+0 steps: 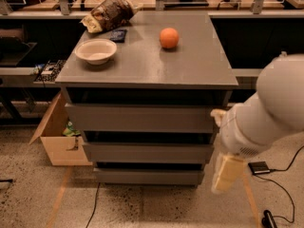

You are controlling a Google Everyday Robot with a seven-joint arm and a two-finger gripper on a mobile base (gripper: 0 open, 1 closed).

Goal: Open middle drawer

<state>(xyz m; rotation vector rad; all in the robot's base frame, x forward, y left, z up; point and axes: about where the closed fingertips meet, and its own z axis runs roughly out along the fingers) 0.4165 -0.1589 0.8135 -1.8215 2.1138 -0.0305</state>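
Observation:
The grey cabinet [142, 65] has three flat grey drawer fronts stacked one above the other. The middle drawer [147, 152] is the medium-sized one, and it sits closed, in line with the other two. My white arm [270, 113] comes in from the right. My cream-coloured gripper [226, 173] hangs down at the cabinet's right front corner, level with the bottom drawer [147, 176] and just right of it. It touches no drawer.
On the cabinet top are an orange [169, 37], a white bowl [96, 51], a crumpled snack bag [108, 14] and a small dark object [118, 34]. An open cardboard box [54, 137] stands on the floor at the left. Cables and a small black box [260, 167] lie at the right.

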